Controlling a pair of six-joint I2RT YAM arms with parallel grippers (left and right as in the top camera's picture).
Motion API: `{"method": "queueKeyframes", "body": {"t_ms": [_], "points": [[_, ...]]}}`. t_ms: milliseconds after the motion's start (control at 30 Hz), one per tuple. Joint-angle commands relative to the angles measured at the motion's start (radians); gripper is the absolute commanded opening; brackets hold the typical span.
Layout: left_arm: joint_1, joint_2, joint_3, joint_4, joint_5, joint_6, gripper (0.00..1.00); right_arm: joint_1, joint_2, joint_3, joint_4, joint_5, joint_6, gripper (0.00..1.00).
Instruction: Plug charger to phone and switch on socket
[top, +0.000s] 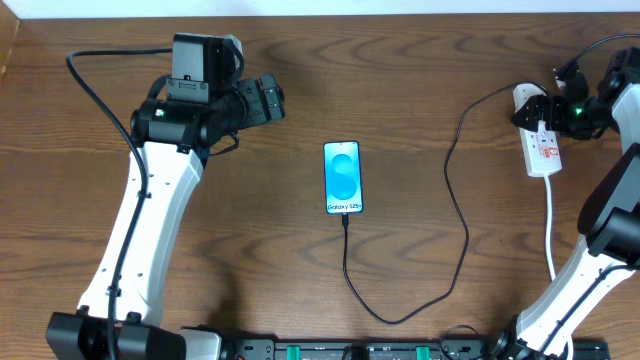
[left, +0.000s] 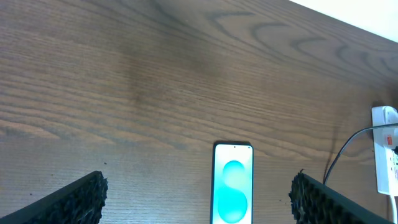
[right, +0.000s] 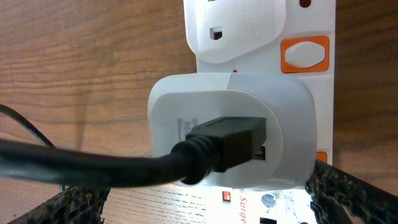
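The charger (top: 345, 262) looks seated in the phone (top: 342, 178) mid-worktop; switching the socket (top: 545, 155) by the right edge seems left. Left jaws and right jaws gape wide, empty.

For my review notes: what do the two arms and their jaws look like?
Both arms have white links and black joints. The left arm carries a boxy black wrist unit and a looping black cable. The right arm shows a small green light at its wrist. The jaws are lined with rough black padding.
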Motion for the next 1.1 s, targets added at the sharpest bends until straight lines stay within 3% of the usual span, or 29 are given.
{"method": "queueKeyframes", "body": {"t_ms": [0,1067], "points": [[0.004,0.0,0.005,0.0,-0.01,0.009,0.94,0.009,0.01,0.008,-0.005,-0.052,-0.007,0.99],[0.004,0.0,0.005,0.0,-0.01,0.009,0.94,0.054,0.01,-0.001,-0.052,-0.134,0.0,0.99]]}}
